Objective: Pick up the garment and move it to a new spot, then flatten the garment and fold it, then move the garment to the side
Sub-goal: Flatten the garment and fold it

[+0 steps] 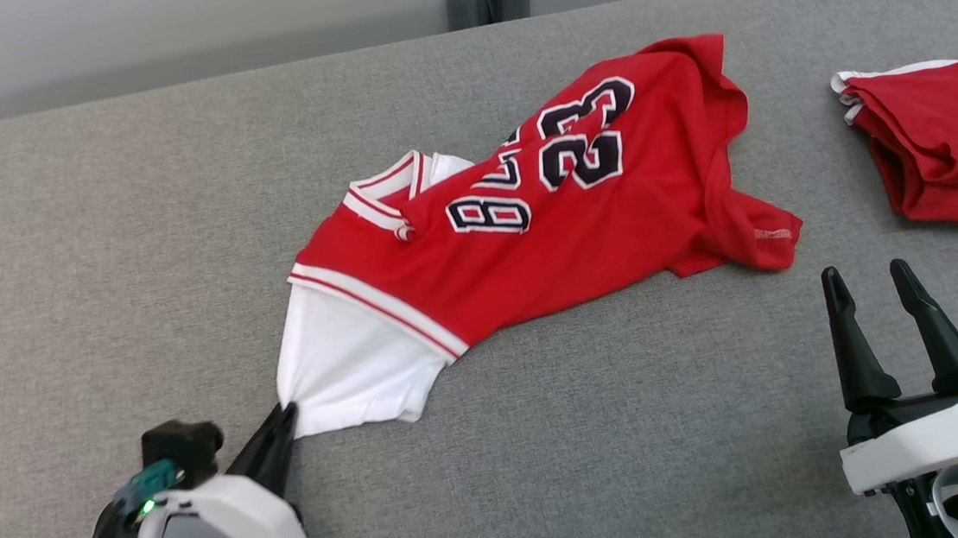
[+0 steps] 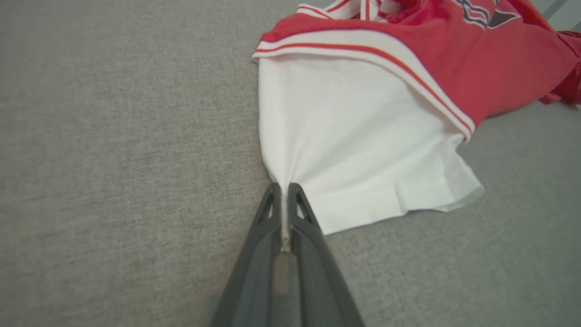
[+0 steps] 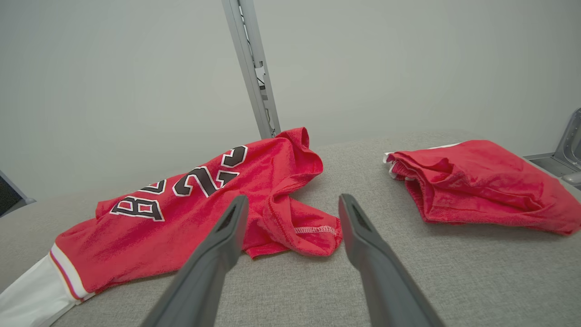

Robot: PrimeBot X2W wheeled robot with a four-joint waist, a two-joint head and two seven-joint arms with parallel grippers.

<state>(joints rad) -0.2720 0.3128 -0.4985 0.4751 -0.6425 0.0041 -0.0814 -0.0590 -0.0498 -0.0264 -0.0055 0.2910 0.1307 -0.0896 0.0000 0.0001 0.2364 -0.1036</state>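
Note:
The garment (image 1: 543, 211) is a red jersey with the number 23 and a white sleeve (image 1: 348, 358), lying crumpled across the middle of the grey surface. My left gripper (image 1: 283, 412) is shut on the near corner of that white sleeve; the left wrist view shows the white cloth pinched between the fingertips of this gripper (image 2: 285, 193), below the red-and-white trim of the garment (image 2: 363, 50). My right gripper (image 1: 874, 278) stands open at the lower right, a short way from the jersey's red hem (image 3: 313, 234), fingers (image 3: 236, 218) empty.
A second red garment (image 1: 944, 133) lies folded at the right edge, also seen as a folded red pile (image 3: 476, 186) in the right wrist view. A grey post (image 3: 254, 68) rises behind the grey padded surface (image 1: 139, 247). Bare grey cloth lies to the left and front.

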